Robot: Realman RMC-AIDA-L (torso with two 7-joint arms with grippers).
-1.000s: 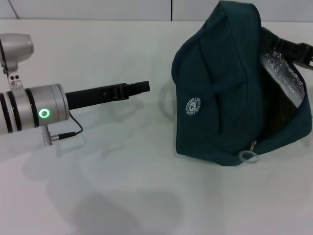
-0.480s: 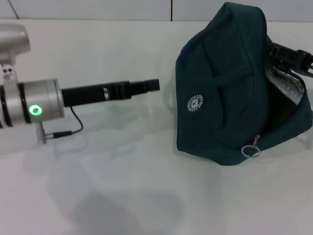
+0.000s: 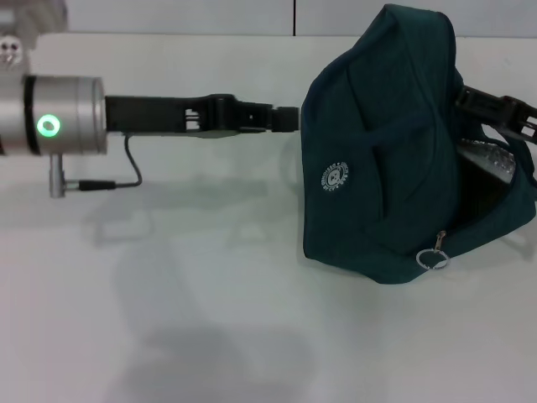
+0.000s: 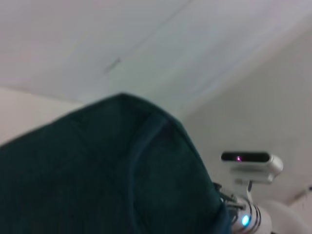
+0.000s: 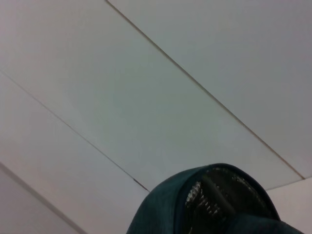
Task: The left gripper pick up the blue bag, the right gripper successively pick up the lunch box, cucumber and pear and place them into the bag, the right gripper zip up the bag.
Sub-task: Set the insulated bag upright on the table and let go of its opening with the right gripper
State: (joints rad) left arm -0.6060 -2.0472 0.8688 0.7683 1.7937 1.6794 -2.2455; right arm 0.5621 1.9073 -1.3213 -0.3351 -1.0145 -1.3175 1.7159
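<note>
The blue bag (image 3: 394,159) stands on the white table (image 3: 210,285) at the right, with its white round logo (image 3: 334,177) facing me and its zipper ring pull (image 3: 434,259) low at the front. My left gripper (image 3: 289,120) reaches in level from the left, its tip at the bag's left side. My right gripper (image 3: 508,116) is at the bag's open right side, beside the silver lining (image 3: 491,158). The bag's fabric shows in the left wrist view (image 4: 97,175) and the right wrist view (image 5: 214,204). The lunch box, cucumber and pear are out of view.
The left arm's silver wrist (image 3: 59,126) with a green light and a loose cable (image 3: 117,180) spans the table's left half. A wall runs along the table's far edge (image 3: 168,34). The right arm's wrist shows in the left wrist view (image 4: 251,163).
My left arm has moved up and to the right, until its tip reaches the bag's left side. The bag's right opening has narrowed, and the right gripper has shifted slightly at it.
</note>
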